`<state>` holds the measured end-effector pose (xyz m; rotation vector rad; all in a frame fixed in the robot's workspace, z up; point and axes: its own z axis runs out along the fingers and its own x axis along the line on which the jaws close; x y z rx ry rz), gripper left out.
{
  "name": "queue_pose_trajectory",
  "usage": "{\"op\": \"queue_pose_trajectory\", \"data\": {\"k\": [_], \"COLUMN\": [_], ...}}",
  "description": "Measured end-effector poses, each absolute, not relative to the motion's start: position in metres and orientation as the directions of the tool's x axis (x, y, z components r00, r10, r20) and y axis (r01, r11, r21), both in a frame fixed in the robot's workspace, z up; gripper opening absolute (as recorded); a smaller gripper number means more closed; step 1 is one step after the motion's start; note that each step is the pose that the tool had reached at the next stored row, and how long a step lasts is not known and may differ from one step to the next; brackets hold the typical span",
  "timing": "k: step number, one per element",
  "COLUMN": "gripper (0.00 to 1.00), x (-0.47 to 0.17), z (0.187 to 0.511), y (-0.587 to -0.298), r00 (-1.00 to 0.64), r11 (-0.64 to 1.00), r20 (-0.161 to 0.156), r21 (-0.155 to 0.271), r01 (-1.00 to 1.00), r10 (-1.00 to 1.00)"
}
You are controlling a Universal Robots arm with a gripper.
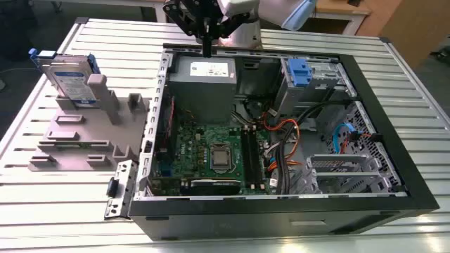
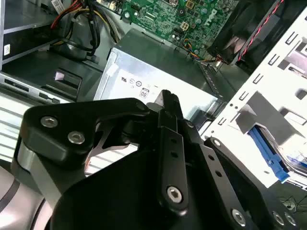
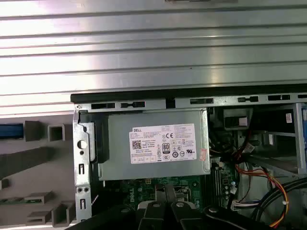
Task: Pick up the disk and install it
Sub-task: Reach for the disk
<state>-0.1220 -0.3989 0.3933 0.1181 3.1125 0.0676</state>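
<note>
Silver disk (image 1: pixel 73 80) racked in exterior view; PSU (image 3: pixel 156 143) in both wrist views.

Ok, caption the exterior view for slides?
Gripper poised over the power supply; disk stands in the holder beside the case.

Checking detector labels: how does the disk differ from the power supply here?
The disk stands on edge in the grey fixture outside the case; the power supply sits inside it. Disk is thin, blue-framed; supply is boxy, plain grey. Both carry printed labels.
</note>
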Motion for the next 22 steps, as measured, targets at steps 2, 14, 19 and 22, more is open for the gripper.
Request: {"op": "queue_pose_trajectory", "data": {"k": [2, 14, 19, 22], "gripper": [0.11, 0.11, 0.11, 0.11], "x": [-0.124, -0.131, -0.134, -0.135], "z": [0.393, 0.393, 0.393, 0.393], "y": [-0.399, -0.399, -0.399, -0.399], "r00": [-0.997, -0.997, -0.997, -0.997], "r11": [0.996, 0.996, 0.996, 0.996], "r20": [-0.024, -0.024, -0.024, -0.024], "r21": [0.044, 0.044, 0.044, 0.044], "r01": [0.075, 0.075, 0.075, 0.075], "r10": [0.076, 0.076, 0.076, 0.076]}}
